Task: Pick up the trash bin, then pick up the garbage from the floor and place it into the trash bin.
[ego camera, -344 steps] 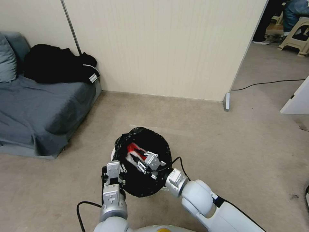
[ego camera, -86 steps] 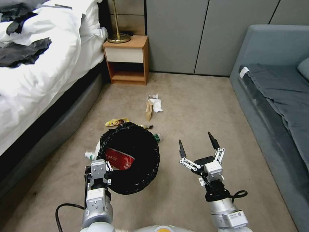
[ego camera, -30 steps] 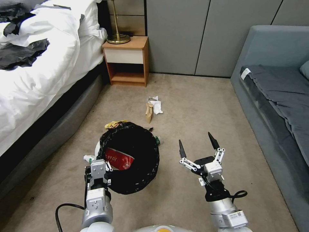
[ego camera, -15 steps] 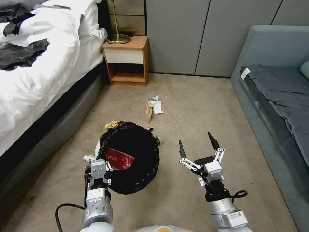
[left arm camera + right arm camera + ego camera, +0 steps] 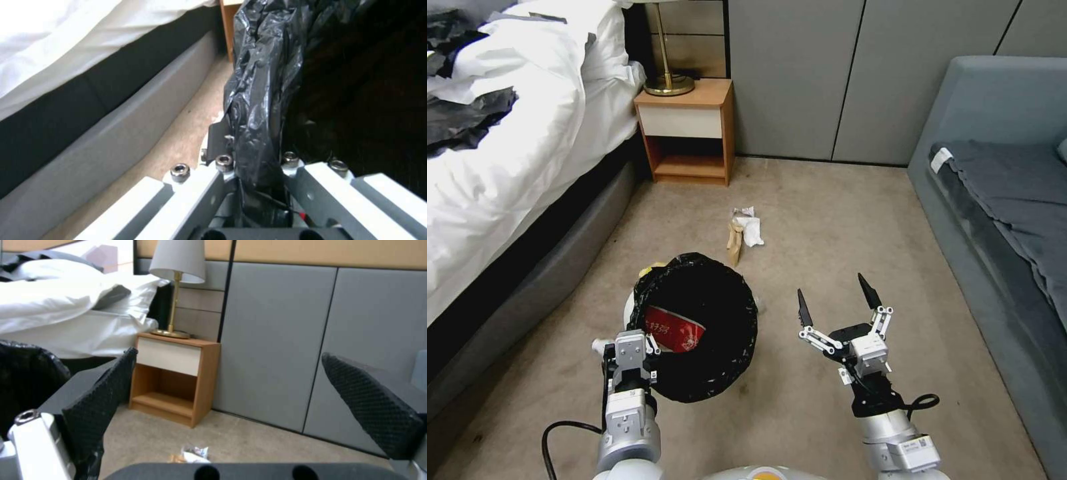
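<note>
Your left gripper (image 5: 650, 357) fingers clamp the black-lined trash bin (image 5: 694, 327) rim; your right gripper (image 5: 835, 301) fingers gape wide beside it.

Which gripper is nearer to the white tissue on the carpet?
Right. The open right gripper hovers nearer the tissue, which lies ahead and to its left. The left gripper sits farther back, clamping the bin rim.

black crinkly liner on the trash bin (image 5: 694, 333), red wrapper (image 5: 672, 329) inside, beige floor (image 5: 827, 233), white tissue (image 5: 752, 230).
</note>
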`<state>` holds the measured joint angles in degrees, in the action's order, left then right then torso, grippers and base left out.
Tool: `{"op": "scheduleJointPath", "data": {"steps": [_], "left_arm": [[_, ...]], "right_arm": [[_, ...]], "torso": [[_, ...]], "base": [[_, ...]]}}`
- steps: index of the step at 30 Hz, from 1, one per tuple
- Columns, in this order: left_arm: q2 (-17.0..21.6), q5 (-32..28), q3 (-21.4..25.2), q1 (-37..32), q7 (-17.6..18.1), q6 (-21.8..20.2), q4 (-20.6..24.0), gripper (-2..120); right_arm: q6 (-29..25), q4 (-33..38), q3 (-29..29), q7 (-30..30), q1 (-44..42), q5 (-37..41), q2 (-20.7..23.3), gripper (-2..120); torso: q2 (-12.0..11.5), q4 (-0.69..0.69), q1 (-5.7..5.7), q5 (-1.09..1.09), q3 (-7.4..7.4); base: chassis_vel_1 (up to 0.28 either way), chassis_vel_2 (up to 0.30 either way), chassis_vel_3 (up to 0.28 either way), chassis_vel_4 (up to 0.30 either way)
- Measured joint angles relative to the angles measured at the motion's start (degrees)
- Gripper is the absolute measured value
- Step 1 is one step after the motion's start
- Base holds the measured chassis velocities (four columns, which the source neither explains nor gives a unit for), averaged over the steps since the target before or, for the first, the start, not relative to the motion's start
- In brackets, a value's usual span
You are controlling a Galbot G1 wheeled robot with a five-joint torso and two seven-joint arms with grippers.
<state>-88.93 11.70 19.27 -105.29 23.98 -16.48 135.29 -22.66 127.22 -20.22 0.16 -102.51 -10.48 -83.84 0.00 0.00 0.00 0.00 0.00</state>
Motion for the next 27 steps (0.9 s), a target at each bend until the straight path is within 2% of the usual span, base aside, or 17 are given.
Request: {"op": "scheduleJointPath", "data": {"steps": [6,14,20,24,27], "left_arm": [[0.0,0.0,0.0,0.0,0.0,0.0,0.0,1],[0.0,0.0,0.0,0.0,0.0,0.0,0.0,1],[0.0,0.0,0.0,0.0,0.0,0.0,0.0,1],[0.0,0.0,0.0,0.0,0.0,0.0,0.0,1],[0.0,0.0,0.0,0.0,0.0,0.0,0.0,1]], "right_arm": [[0.0,0.0,0.0,0.0,0.0,0.0,0.0,100],[0.0,0.0,0.0,0.0,0.0,0.0,0.0,100],[0.0,0.0,0.0,0.0,0.0,0.0,0.0,100],[0.0,0.0,0.0,0.0,0.0,0.0,0.0,100],[0.0,0.0,0.0,0.0,0.0,0.0,0.0,100]], "torso": [[0.0,0.02,0.0,0.02,0.0],[0.0,-0.02,0.01,-0.01,0.0],[0.0,0.02,0.01,-0.01,0.0],[0.0,0.02,0.02,0.0,0.01],[0.0,-0.02,0.01,-0.01,0.01]], "base": [[-0.265,0.261,0.251,-0.271],[-0.348,0.331,0.347,-0.349],[-0.365,0.353,0.34,-0.345],[-0.222,0.253,0.218,-0.166],[-0.034,0.038,0.0,-0.001]]}}
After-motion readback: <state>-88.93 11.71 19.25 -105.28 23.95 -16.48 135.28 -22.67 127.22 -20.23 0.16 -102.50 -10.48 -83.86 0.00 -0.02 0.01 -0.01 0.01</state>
